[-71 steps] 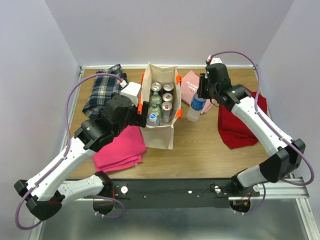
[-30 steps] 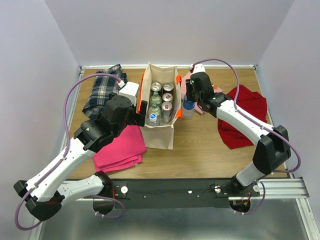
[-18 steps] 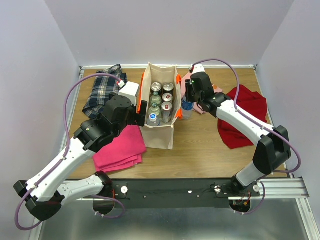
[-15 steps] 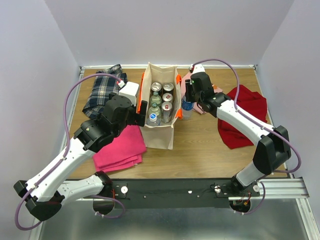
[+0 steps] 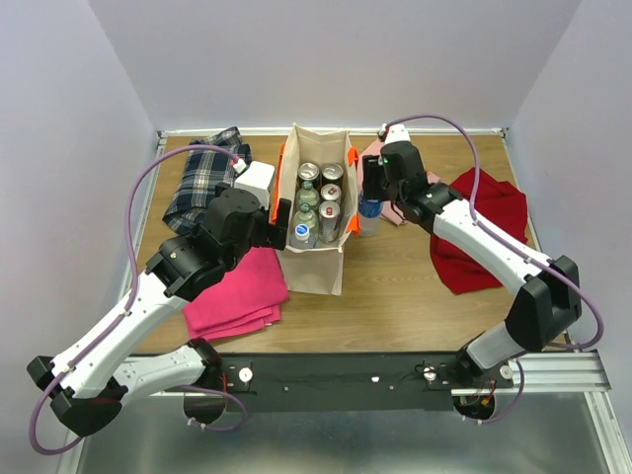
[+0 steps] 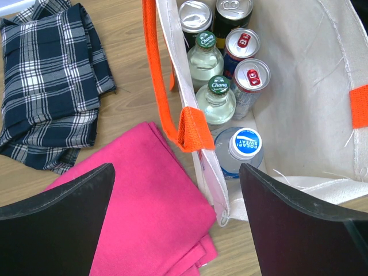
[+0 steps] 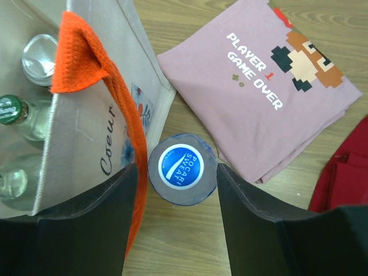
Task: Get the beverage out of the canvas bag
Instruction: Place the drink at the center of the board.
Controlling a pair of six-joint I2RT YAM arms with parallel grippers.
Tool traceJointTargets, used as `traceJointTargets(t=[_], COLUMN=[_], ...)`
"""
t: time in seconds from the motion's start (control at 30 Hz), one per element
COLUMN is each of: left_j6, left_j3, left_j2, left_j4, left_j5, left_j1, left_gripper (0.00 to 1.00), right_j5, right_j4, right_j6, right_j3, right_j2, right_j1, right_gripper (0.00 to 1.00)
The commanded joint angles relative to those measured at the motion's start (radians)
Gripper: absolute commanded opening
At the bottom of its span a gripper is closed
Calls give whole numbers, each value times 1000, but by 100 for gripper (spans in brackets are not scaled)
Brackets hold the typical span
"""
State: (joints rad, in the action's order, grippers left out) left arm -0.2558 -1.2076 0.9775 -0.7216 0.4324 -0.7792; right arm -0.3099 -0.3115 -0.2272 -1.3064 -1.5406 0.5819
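Bottle (image 7: 182,168) beside canvas bag (image 5: 316,267), right gripper (image 7: 177,172) opening around it; left gripper (image 6: 175,171) fingers spread.

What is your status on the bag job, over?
Left gripper open, straddling boxy beige canvas bag's orange-handled wall. Right gripper flanks blue-capped plastic bottle standing outside it, grip unclear. Metal cans, green-capped glass bottles inside.

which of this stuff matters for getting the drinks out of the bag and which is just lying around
In the job:
canvas bag
cans and bottles inside it
Pocari Sweat bottle just outside it

Lying about:
plaid cloth
magenta cloth
pink printed t-shirt
red cloth
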Motion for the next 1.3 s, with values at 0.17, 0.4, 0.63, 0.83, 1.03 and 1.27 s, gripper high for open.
traceJointTargets(t=[0.17, 0.4, 0.63, 0.83, 1.03, 1.27], left_j6=[9, 16, 13, 1, 3, 6], left_j3=[34, 56, 97, 126, 138, 141], left_j2=[-16, -16, -36, -72, -74, -72], left_j4=[13, 8, -18, -16, -18, -9], left_j5=[-64, -81, -113, -147, -179, -193], left_j1=[-3, -3, -3, -3, -3, -3], left_gripper=[99, 99, 99, 99, 99, 99], right_j5=[-31, 25, 227, 374, 391, 315], right_j4=[-77, -179, -342, -373, -455, -505], right_j6=[-31, -66, -78, -78, -63, -37], right_j3=[-99, -215, -416, -490, -576, -629], right_j2=[102, 149, 80, 31, -41, -79], right_j1=[6, 7, 7, 13, 58, 137], right_gripper=[66, 75, 77, 77, 77, 77])
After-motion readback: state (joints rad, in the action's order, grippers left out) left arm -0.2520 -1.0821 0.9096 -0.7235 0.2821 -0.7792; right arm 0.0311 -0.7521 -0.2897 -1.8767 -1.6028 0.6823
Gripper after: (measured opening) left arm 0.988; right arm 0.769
